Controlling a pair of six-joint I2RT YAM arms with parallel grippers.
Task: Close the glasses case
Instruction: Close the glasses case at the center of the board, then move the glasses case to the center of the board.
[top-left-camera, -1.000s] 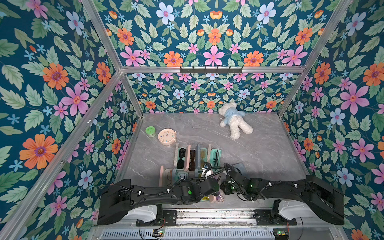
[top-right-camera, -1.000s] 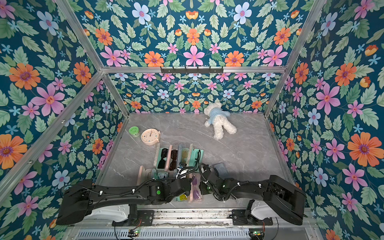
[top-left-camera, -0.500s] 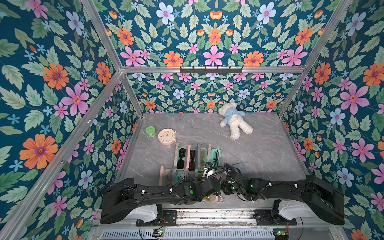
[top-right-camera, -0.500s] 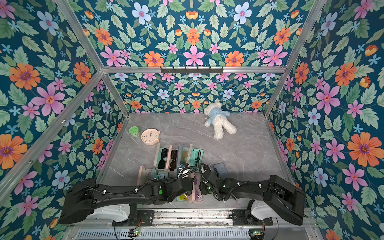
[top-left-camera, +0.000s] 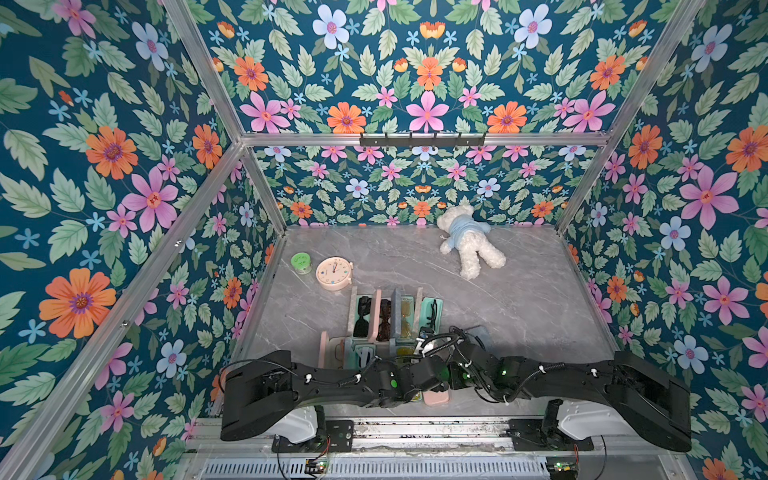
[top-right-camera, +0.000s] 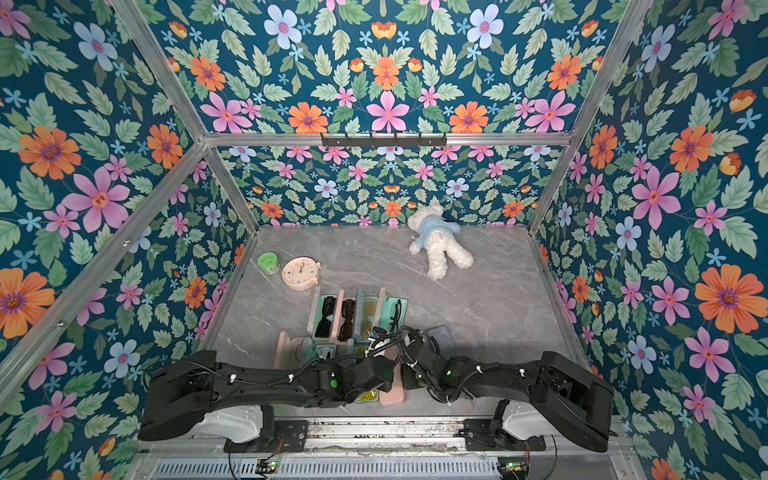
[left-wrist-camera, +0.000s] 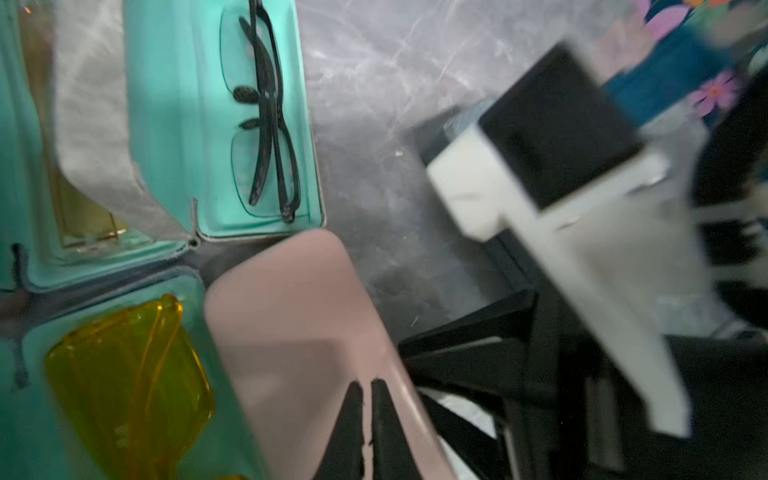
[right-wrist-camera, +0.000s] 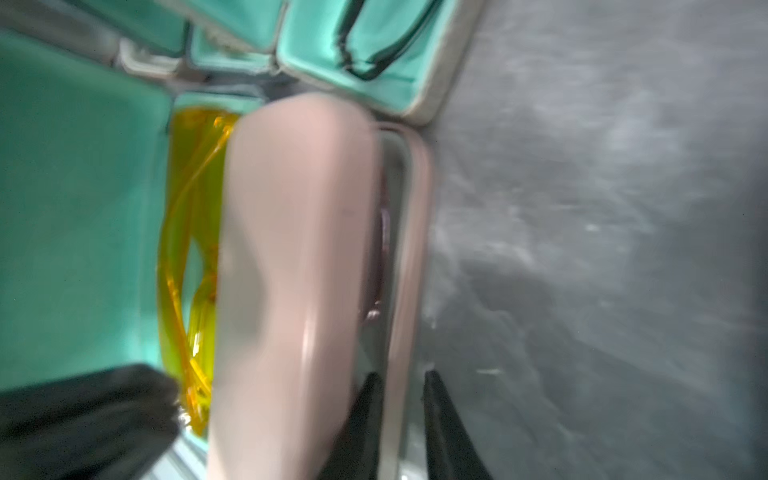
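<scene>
Pink plastic catches the eye first: the pink hard-shell glasses case (top-left-camera: 436, 398) lies at the near edge of the grey marble tabletop (top-left-camera: 519, 299), right where the two black arms meet, just beside a cluster of open mint-lined cases (top-left-camera: 395, 316). Its lid (right-wrist-camera: 291, 249) is tipped down over the base but not shut (the right wrist view shows a gap along one side, with something dark reddish inside). The left gripper (left-wrist-camera: 367, 386) has its jaws drawn almost together, tips against the lid's outer shell. The right gripper (right-wrist-camera: 402, 374) stands narrow, clamped on the base's rim (right-wrist-camera: 409, 249), one finger on each side of it. Next to the case, yellow-tinted glasses (left-wrist-camera: 129, 374) lie in a mint lining, with black-framed glasses (left-wrist-camera: 266, 124) in another beyond. Far back, well apart, are a white teddy bear in a blue top (top-left-camera: 469, 245), a round pink clock (top-left-camera: 333, 273) and a small green-lidded jar (top-left-camera: 301, 262).
</scene>
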